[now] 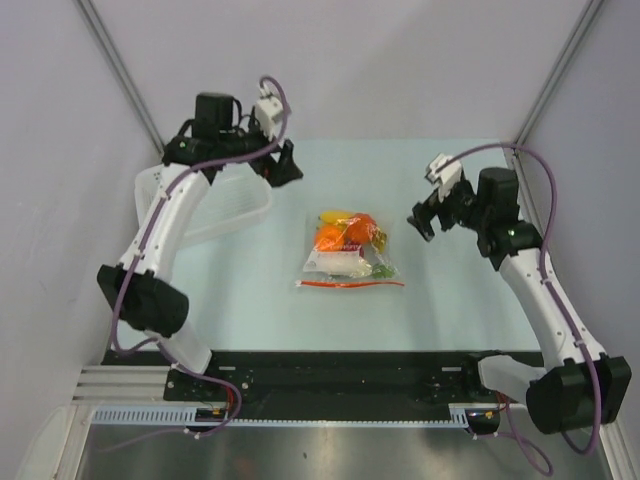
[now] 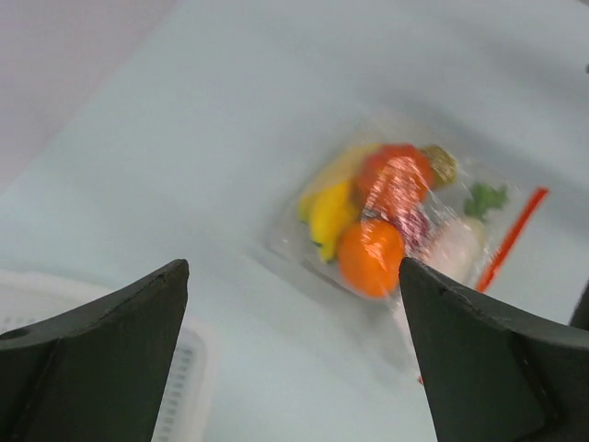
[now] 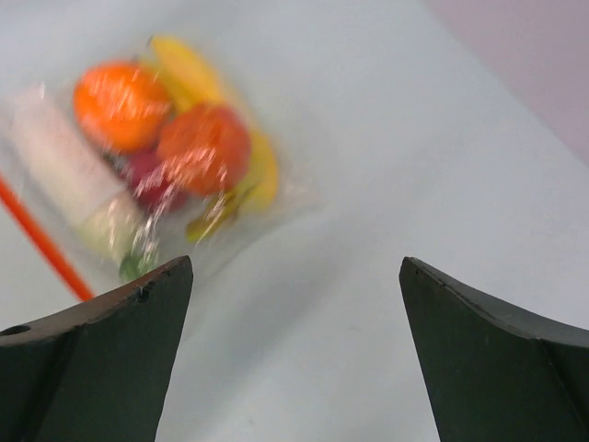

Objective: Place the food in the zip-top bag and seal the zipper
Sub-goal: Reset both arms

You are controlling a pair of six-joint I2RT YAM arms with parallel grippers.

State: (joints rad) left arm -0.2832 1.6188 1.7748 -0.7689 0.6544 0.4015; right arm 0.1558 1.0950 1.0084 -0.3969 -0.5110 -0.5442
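Hovering, both empty with jaws spread: my left gripper (image 1: 285, 165) near the white tray (image 1: 235, 215), right gripper (image 1: 425, 218) beside the zip-top bag (image 1: 352, 262), which lies mid-table (image 1: 450, 300). The food (image 1: 345, 236) sits inside, so this looks like the sealing step. Next I'd pinch along the zipper (image 1: 350, 284); can't tell if it's shut.

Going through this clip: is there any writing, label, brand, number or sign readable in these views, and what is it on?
None can be read.
The clear bag and the toy food inside it show no print.
The red strip along the bag's mouth is plain.
The white tray shows no label.
Both wrist views are blurred, so any fine print there would be unreadable.
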